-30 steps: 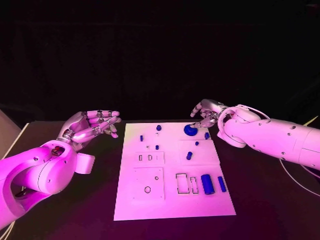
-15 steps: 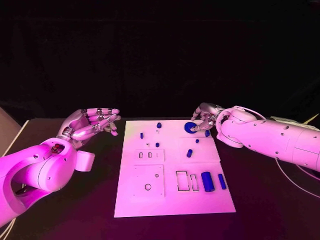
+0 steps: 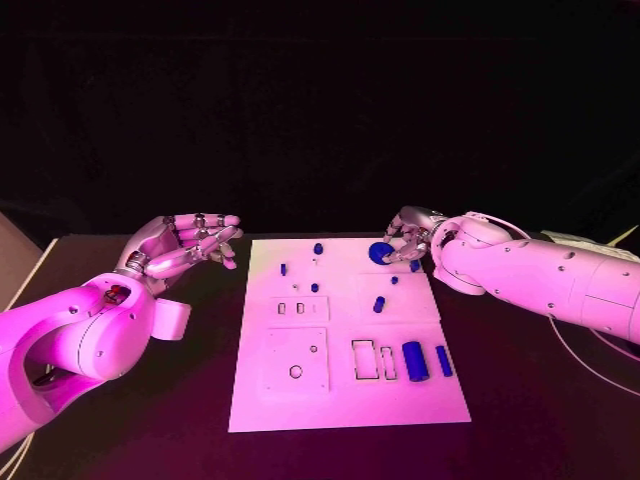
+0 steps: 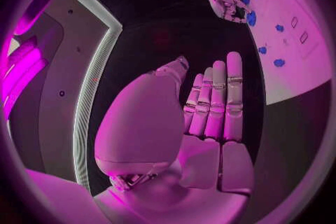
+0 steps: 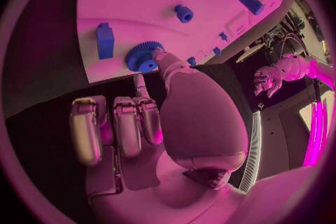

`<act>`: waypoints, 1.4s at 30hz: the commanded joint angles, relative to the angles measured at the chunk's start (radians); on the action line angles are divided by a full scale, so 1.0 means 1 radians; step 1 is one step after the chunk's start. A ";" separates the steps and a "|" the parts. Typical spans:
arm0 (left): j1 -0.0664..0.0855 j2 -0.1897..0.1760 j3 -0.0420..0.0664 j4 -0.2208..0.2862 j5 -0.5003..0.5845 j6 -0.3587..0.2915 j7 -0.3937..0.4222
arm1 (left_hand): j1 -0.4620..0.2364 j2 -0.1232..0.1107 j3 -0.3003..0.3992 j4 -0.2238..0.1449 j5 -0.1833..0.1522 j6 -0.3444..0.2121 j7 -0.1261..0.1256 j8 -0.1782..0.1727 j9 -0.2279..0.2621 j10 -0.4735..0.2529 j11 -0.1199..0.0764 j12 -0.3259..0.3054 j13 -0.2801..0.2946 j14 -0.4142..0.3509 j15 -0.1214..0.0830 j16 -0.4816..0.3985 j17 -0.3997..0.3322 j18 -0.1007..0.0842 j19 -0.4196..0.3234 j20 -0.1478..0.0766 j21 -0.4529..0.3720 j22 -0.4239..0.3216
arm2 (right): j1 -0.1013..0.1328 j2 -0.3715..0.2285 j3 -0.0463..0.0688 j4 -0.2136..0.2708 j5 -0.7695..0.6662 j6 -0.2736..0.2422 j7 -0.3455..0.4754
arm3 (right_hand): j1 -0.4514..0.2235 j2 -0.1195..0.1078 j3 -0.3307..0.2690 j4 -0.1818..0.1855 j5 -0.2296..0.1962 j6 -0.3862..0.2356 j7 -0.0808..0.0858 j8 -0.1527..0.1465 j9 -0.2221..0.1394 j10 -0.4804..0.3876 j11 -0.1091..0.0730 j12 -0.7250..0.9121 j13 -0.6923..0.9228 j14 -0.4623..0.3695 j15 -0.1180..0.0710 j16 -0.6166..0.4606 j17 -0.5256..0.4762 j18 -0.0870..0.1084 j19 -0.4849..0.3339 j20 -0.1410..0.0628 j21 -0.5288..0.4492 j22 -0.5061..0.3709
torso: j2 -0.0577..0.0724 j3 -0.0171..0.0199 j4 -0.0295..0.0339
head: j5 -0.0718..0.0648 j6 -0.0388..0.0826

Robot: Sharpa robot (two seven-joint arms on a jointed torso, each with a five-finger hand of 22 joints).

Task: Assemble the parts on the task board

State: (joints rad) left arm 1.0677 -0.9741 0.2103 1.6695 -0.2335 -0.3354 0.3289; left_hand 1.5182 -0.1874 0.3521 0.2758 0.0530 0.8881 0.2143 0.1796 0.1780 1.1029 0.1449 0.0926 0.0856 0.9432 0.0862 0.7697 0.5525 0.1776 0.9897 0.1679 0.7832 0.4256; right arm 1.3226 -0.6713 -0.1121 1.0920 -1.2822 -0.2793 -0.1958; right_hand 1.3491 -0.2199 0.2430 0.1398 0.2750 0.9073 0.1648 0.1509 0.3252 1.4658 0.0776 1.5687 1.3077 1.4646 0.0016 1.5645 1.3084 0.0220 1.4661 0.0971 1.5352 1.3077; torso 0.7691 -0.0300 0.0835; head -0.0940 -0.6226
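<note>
We see our right hand [image 3: 407, 240] at the far right corner of the white board [image 3: 342, 400], with its fingertips down on a round blue gear [image 3: 381, 255]. In the right wrist view the thumb and one finger reach forward to the toothed rim of the gear [image 5: 143, 57], while the other fingers stay curled back toward the palm. We cannot tell how firmly the gear is held, if it is held at all. The gear lies just ahead of the fingertips, flat on the board, close to the board's far edge.

Our left hand [image 3: 183, 245] hangs off the board's left side, well apart from the gear, holding nothing; its fingers lie straight and close together in the left wrist view [image 4: 210, 112]. So the right hand is plainly the nearer one for this part.

A small blue block [image 5: 105, 40] sits beside the gear, and a blue peg [image 5: 183, 13] stands further in on the board. Nearer to us, two long blue bars [image 3: 415, 361] lie with their long axes running front to back, beside empty slots.
</note>
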 commanded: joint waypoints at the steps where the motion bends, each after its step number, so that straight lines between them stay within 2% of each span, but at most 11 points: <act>1: 0.000 0.003 0.001 0.001 -0.004 0.017 0.005 | 0.000 -0.013 0.001 0.003 -0.001 0.002 -0.005 -0.005 0.001 -0.007 0.002 -0.001 -0.001 0.000 -0.006 0.007 0.001 0.006 -0.005 0.001 0.005 0.001 | -0.004 0.004 -0.001 -0.004 -0.012 0.021 -0.002 | 0.011 0.004 0.001 0.008 0.006 0.002 0.004 0.007 0.001 0.105 0.008 0.002 0.263 0.106 0.007 0.006 0.262 -0.012 0.091 0.009 0.006 0.223 | 0.000 0.0004 0.0012 | 0.001 -0.003; 6: 0.000 0.002 0.001 0.002 -0.004 0.017 0.004 | 0.000 -0.013 0.001 0.003 -0.001 0.002 -0.005 -0.005 0.001 -0.008 0.002 -0.002 -0.001 0.000 -0.006 0.007 0.001 0.006 -0.005 0.001 0.006 0.001 | -0.006 0.011 -0.001 -0.015 -0.008 0.022 0.000 | 0.015 0.009 0.005 0.011 0.012 0.005 0.004 0.009 0.001 0.105 0.008 0.002 0.263 0.106 0.007 0.006 0.262 -0.012 0.091 0.009 0.007 0.224 | 0.001 -0.0006 0.0009 | 0.001 -0.004; 12: 0.000 0.003 0.001 0.002 -0.004 0.018 0.004 | 0.000 -0.013 0.001 0.003 -0.001 0.002 -0.005 -0.005 0.001 -0.008 0.002 -0.002 -0.001 0.000 -0.006 0.007 0.001 0.006 -0.005 0.001 0.006 0.001 | -0.009 0.022 -0.002 -0.026 -0.003 0.019 0.003 | 0.014 0.015 0.010 0.018 0.019 0.009 0.004 0.012 0.002 0.105 0.008 0.002 0.263 0.106 0.007 0.006 0.262 -0.012 0.091 0.010 0.007 0.225 | 0.000 0.0002 0.0016 | 0.002 -0.006; 17: 0.000 0.003 0.001 0.001 -0.004 0.017 0.003 | 0.000 -0.013 0.001 0.003 -0.001 0.002 -0.005 -0.005 0.001 -0.008 0.002 -0.002 -0.001 0.000 -0.006 0.007 0.001 0.006 -0.005 0.001 0.006 0.001 | -0.010 0.024 -0.002 -0.029 -0.002 0.016 0.005 | 0.016 0.024 0.024 0.025 0.027 0.019 0.002 0.017 0.002 0.105 0.006 0.002 0.263 0.106 0.005 0.006 0.262 -0.012 0.091 0.009 0.007 0.225 | 0.000 -0.0006 -0.0005 | 0.003 -0.007; 22: 0.000 0.002 0.001 0.001 -0.004 0.017 0.003 | 0.000 -0.012 0.002 0.004 -0.001 0.001 -0.004 -0.006 0.001 -0.009 0.002 -0.002 -0.002 -0.001 -0.006 0.008 0.001 0.006 -0.006 0.001 0.007 0.002 | -0.010 0.025 -0.002 -0.028 -0.014 0.005 0.003 | 0.023 0.029 0.048 0.028 0.033 0.036 -0.003 0.024 0.003 0.105 0.003 0.002 0.263 0.106 0.001 0.006 0.262 -0.012 0.091 0.006 0.007 0.226 | 0.000 0.0003 -0.0012 | 0.003 -0.006; 27: 0.000 0.002 0.001 0.001 -0.004 0.017 0.002 | 0.000 -0.012 0.003 0.004 -0.001 0.001 -0.004 -0.006 0.001 -0.009 0.002 -0.002 -0.002 -0.001 -0.006 0.008 0.001 0.006 -0.006 0.001 0.007 0.002 | -0.011 0.023 -0.002 -0.021 -0.047 -0.024 0.004 | 0.040 0.034 0.099 0.021 0.034 0.073 -0.016 0.039 0.005 0.105 -0.008 0.002 0.263 0.106 -0.013 0.006 0.262 -0.012 0.091 -0.005 0.008 0.226 | 0.000 0.0004 -0.0015 | 0.003 -0.007; 28: 0.000 0.002 0.001 0.001 -0.004 0.017 0.002 | 0.000 -0.012 0.003 0.004 -0.001 0.001 -0.004 -0.006 0.001 -0.009 0.002 -0.002 -0.002 -0.001 -0.006 0.008 0.001 0.006 -0.006 0.001 0.007 0.002 | -0.011 0.022 -0.002 -0.018 -0.054 -0.033 0.006 | 0.046 0.037 0.132 0.015 0.021 0.087 -0.024 0.046 0.006 0.105 -0.016 0.002 0.263 0.106 -0.022 0.006 0.262 -0.012 0.091 -0.013 0.008 0.226 | -0.001 0.0006 -0.0014 | 0.003 -0.006; 31: 0.000 0.001 0.001 0.001 -0.004 0.017 0.002 | 0.001 -0.011 0.004 0.003 -0.001 0.001 -0.004 -0.006 0.001 -0.010 0.002 -0.002 -0.002 -0.001 -0.006 0.008 0.001 0.006 -0.006 0.001 0.008 0.003 | -0.012 0.018 -0.002 -0.007 -0.079 -0.073 0.016 | 0.047 0.037 0.163 0.008 0.026 0.104 -0.031 0.055 0.008 0.105 -0.023 0.002 0.263 0.106 -0.029 0.006 0.262 -0.013 0.092 -0.020 0.009 0.228 | 0.000 0.0006 -0.0010 | 0.002 -0.006; 36: 0.000 0.001 0.001 0.001 -0.004 0.017 0.002 | 0.001 -0.011 0.004 0.003 -0.001 0.001 -0.004 -0.006 0.001 -0.010 0.002 -0.002 -0.002 -0.001 -0.006 0.008 0.001 0.006 -0.006 0.001 0.008 0.003 | -0.013 0.009 -0.002 0.026 -0.135 -0.161 0.033 | 0.041 0.032 0.183 0.002 0.034 0.112 -0.035 0.061 0.010 0.105 -0.026 0.002 0.263 0.106 -0.033 0.006 0.262 -0.013 0.092 -0.025 0.010 0.230 | -0.001 0.0006 -0.0015 | 0.002 -0.004; 42: 0.000 0.001 0.001 0.002 -0.004 0.017 0.002 | 0.001 -0.011 0.004 0.003 -0.001 0.001 -0.004 -0.006 0.001 -0.010 0.002 -0.002 -0.002 -0.001 -0.006 0.008 0.001 0.006 -0.006 0.001 0.008 0.003 | -0.012 0.002 -0.002 0.095 -0.214 -0.252 0.042 | 0.026 0.016 0.200 -0.003 0.048 0.118 -0.038 0.068 0.012 0.105 -0.030 0.002 0.263 0.106 -0.036 0.006 0.262 -0.014 0.093 -0.028 0.013 0.233 | -0.001 -0.0003 -0.0027 | 0.003 -0.001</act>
State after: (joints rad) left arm 1.0675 -0.9745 0.2103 1.6692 -0.2344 -0.3342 0.3258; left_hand 1.5182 -0.1874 0.3520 0.2758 0.0530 0.8881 0.2143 0.1796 0.1777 1.0991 0.1484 0.0925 0.0854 0.9432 0.0863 0.7736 0.5525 0.1776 0.9899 0.1680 0.7871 0.4273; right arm 1.3100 -0.6696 -0.1143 1.1702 -1.4071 -0.4396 -0.1774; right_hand 1.3920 -0.2009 0.4363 0.1365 0.3214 0.9779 0.1529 0.1861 0.3252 1.4668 0.0534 1.5686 1.3073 1.4668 -0.0289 1.5644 1.3080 0.0223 1.4661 0.0786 1.5431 1.3080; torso 0.7682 -0.0295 0.0815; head -0.0922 -0.6245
